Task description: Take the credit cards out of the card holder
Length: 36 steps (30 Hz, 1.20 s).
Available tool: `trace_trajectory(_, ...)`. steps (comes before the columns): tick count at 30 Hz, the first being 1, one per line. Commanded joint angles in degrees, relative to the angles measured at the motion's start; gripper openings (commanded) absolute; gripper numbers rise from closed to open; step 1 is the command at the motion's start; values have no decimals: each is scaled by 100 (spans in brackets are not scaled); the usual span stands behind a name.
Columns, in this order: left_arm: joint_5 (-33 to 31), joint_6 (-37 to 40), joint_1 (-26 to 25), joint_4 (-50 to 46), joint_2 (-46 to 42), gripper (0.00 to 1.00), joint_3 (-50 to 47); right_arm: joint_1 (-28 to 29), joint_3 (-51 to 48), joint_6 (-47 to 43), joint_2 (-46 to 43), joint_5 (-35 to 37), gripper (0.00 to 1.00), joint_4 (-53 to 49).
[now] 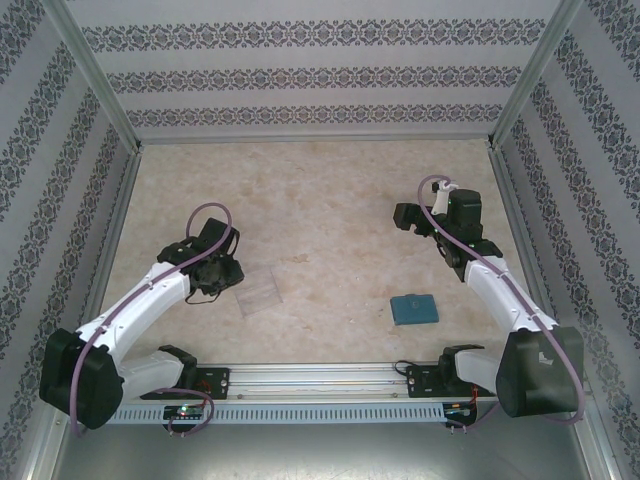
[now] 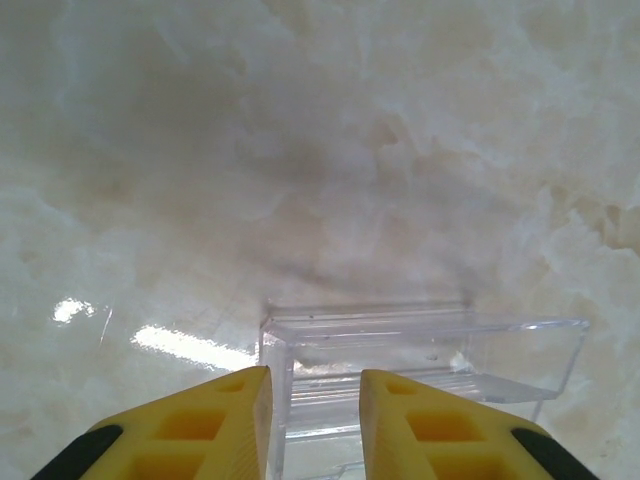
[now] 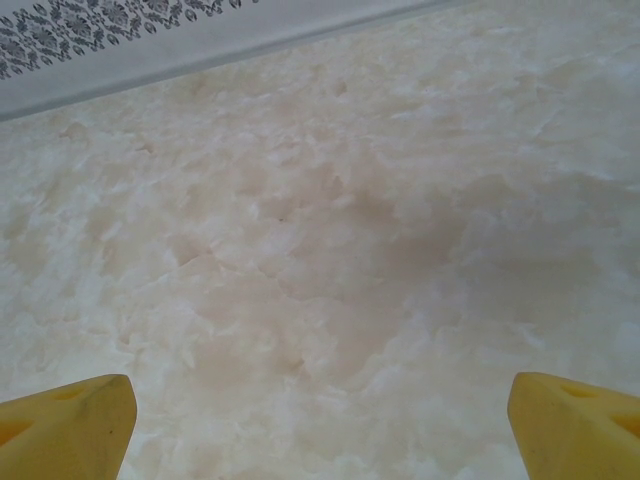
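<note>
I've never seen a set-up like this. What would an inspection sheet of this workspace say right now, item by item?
Surface: marbled beige table, glossy, no spills seen.
Job's things: teal card holder lies flat and looks closed, on the right arm's side.
Also on the table: clear plastic tray, on the left arm's side.
Grippers: left gripper has its jaws narrowly apart at the tray's corner, and they do not grip it. Right gripper has its jaws wide apart over bare table.
Cables: a purple cable loops along each arm.
Surroundings: patterned walls on three sides, with metal posts at the corners.
</note>
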Motion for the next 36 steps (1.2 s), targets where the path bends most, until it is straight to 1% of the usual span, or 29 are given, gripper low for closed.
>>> trace_trajectory(1, 40, -158, -81, -147, 90, 28, -132, 56, 18, 110, -154, -49, 96, 69)
trace_trajectory(8, 145, -136, -94, 45, 227, 22, -276, 52, -1, 136, -183, -36, 95, 102)
trace_trajectory(22, 155, -48, -90, 168, 442, 14, -312, 57, -45, 145, -181, -50, 96, 141)
trace_trajectory(36, 39, 112, -91, -154, 516, 7, 65, 56, -11, 101, -227, -61, 95, 103)
